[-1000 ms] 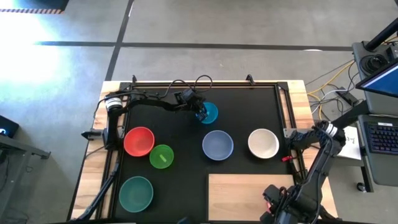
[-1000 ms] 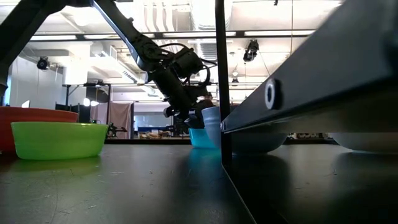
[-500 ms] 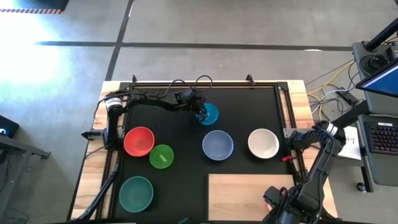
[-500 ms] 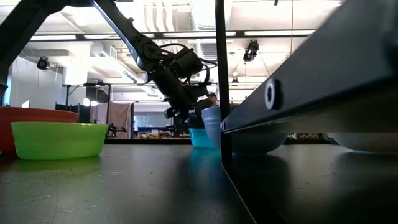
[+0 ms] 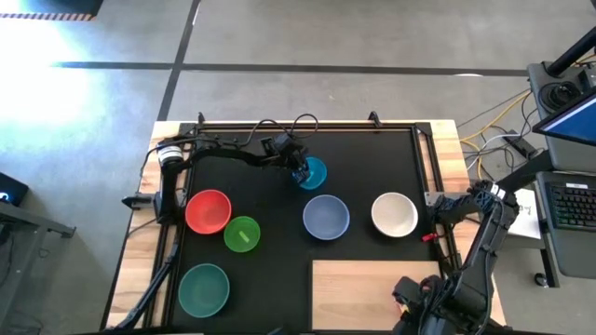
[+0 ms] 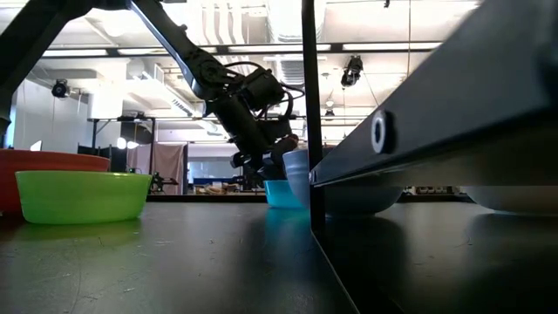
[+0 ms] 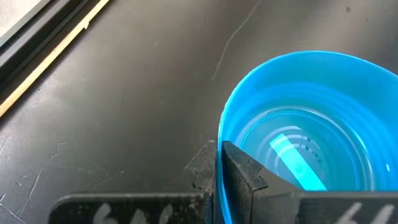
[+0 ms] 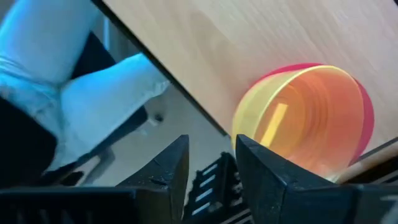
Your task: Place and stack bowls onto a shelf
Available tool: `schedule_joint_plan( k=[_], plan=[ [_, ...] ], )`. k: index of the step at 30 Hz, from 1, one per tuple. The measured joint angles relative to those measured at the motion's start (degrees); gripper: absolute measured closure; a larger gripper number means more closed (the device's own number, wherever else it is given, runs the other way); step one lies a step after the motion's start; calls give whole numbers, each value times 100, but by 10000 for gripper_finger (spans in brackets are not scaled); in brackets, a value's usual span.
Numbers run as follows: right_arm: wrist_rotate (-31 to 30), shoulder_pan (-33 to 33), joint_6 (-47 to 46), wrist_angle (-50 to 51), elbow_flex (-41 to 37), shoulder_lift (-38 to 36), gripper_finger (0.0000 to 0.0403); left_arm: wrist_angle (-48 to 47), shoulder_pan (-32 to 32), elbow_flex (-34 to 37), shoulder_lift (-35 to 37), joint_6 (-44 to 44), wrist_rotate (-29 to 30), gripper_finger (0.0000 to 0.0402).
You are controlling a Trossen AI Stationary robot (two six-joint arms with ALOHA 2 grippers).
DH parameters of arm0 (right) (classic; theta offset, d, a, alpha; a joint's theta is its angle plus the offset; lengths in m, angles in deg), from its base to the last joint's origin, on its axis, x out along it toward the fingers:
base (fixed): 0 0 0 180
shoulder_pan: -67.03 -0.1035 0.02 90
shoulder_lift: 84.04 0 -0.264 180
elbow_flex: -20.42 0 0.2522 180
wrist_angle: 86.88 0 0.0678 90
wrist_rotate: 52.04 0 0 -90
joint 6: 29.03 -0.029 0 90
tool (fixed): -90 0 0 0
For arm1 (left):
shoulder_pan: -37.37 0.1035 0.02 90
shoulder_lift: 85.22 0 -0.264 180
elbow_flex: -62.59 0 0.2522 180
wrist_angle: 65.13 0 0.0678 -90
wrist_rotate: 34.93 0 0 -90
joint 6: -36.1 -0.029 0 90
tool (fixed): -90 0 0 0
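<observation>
The left gripper [image 5: 300, 174] is pinching the rim of the small blue bowl [image 5: 311, 170], which is sitting on the black mat [image 5: 372, 158] near the far edge of the table. The bowl is round, shiny and translucent, with ridges inside. The right gripper [image 8: 208, 165], at the near right corner, is standing slightly spread and empty beside a yellow bowl [image 8: 305, 118] nested in a magenta bowl [image 8: 367, 106] on the shelf [image 5: 372, 279].
</observation>
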Motion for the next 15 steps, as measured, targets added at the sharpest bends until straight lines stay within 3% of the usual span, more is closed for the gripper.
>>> schedule_joint_plan(
  k=[15],
  plan=[
    [302,-1,23,202,-258,115,388,8,1,0,0,-30,0,401]
  ],
)
